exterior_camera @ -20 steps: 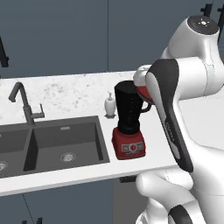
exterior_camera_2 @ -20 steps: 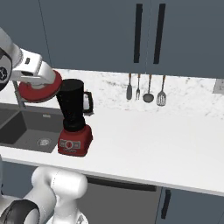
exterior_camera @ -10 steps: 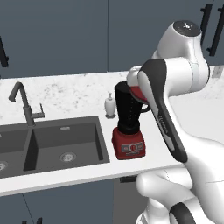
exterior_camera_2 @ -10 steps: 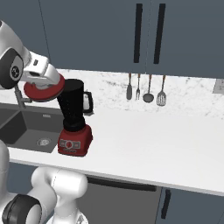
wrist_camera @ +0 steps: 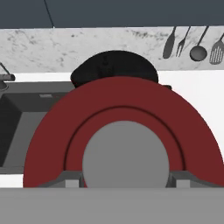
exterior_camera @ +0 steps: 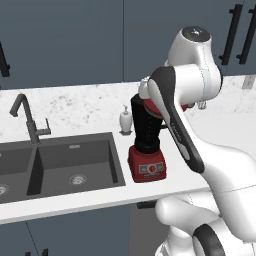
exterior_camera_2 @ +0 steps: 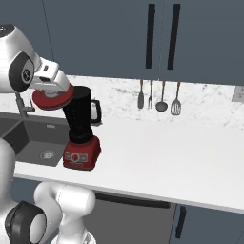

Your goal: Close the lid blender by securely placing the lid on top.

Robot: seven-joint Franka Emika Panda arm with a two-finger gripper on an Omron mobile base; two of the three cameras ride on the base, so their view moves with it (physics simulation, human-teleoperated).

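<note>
I see one blender [exterior_camera_2: 82, 131], a tall black tapered jar with a side handle on a boxy red base with a button panel, standing on the white speckled counter [exterior_camera_2: 157, 143] just beside the dark double sink [exterior_camera: 55, 162]. There is one low round red lid [exterior_camera_2: 52, 97], disc-like, with a raised ring and a pale grey centre in the hand view, and my gripper [wrist_camera: 124, 183] is clamped on it, its two small dark fingertips [wrist_camera: 70, 180] on either side of the lid's grey centre. From the right base view the lid hangs tilted in the air, level with the jar's top and just to its sink side, not seated on the rim. The hand view adds the jar's open black mouth [wrist_camera: 114, 65] peeking out beyond the lid's far edge. The left base view shows one small white soap bottle [exterior_camera: 125, 121] near the jar and one dark faucet [exterior_camera: 27, 117], while the arm hides most of the lid there. The right base view and the hand view give me four hanging utensils [exterior_camera_2: 157, 97] on the wall.
</note>
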